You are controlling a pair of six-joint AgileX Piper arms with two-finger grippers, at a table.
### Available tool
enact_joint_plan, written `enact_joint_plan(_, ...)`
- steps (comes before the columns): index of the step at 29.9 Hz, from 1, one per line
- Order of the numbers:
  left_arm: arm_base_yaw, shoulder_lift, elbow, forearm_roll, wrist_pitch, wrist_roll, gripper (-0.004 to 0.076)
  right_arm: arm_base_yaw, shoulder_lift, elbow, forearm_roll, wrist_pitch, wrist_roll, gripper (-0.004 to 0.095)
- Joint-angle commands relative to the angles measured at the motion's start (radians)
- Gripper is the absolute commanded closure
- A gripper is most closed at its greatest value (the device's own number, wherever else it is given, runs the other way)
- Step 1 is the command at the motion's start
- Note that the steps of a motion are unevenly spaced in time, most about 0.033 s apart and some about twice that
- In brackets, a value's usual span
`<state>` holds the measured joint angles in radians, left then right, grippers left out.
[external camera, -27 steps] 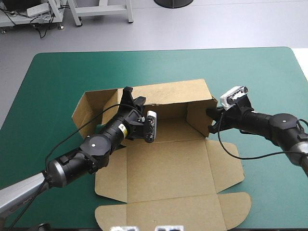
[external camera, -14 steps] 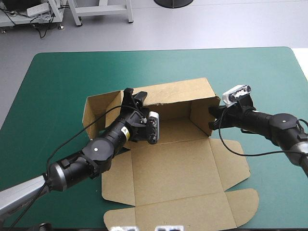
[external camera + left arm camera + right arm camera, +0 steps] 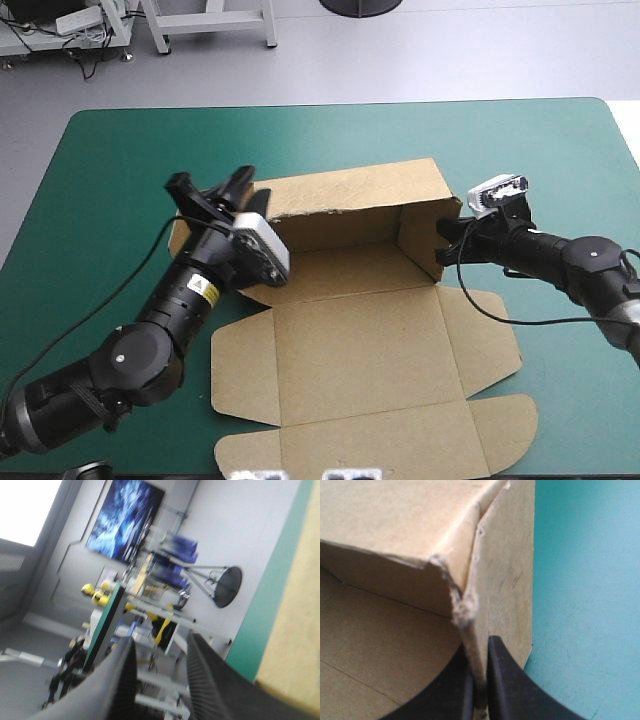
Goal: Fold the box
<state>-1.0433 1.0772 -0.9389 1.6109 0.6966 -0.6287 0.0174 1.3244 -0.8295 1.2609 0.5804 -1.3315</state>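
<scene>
The left tool (image 3: 212, 184) has lifted clear of the box (image 3: 355, 340), its fingers apart and empty. The right tool (image 3: 444, 240) clamps the raised end wall between its fingers.

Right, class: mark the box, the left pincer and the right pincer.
box (image 3: 360, 350), high view, flat lid panel.
left pincer (image 3: 210, 180), high view, gap between its open fingertips.
right pincer (image 3: 479, 647), right wrist view, between fingertips clamping the wall.

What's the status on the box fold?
Left gripper open, empty, at box's left end. Right gripper shut on right wall. Back wall up, near panels flat. No obstruction.
</scene>
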Motion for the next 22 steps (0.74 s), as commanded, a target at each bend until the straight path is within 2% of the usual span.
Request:
enact_joint_plan(1,0.054,-0.025,-0.081,0.019,0.081,-0.028,0.0673,-0.001,-0.081,-0.057,-0.028,0.027,0.117,0.0906)
enact_joint_plan(2,0.081,-0.021,-0.100,-0.003,0.071,-0.028,0.0738,-0.001,-0.096,-0.069,-0.071,0.035,0.180,0.0906)
enact_joint_plan(5,0.194,-0.018,-0.157,-0.129,0.024,-0.028,0.0721,-0.001,-0.140,-0.110,-0.208,0.075,0.332,0.0906)
enact_joint_plan(8,0.347,-0.018,-0.202,-0.228,-0.058,-0.028,0.0721,-0.001,-0.180,-0.152,-0.292,0.109,0.455,0.0906)
enact_joint_plan(13,0.662,-0.018,-0.237,-0.613,-0.211,0.017,0.0720,-0.001,-0.195,-0.252,-0.435,0.262,0.667,0.0906)
enact_joint_plan(18,0.947,0.004,-0.237,-1.198,-0.219,0.372,0.0720,-0.001,-0.184,-0.336,-0.537,0.367,0.796,0.0906)
enact_joint_plan(22,1.103,0.034,-0.237,-1.671,-0.128,0.715,0.0720,-0.001,-0.147,-0.394,-0.621,0.421,0.866,0.0906)
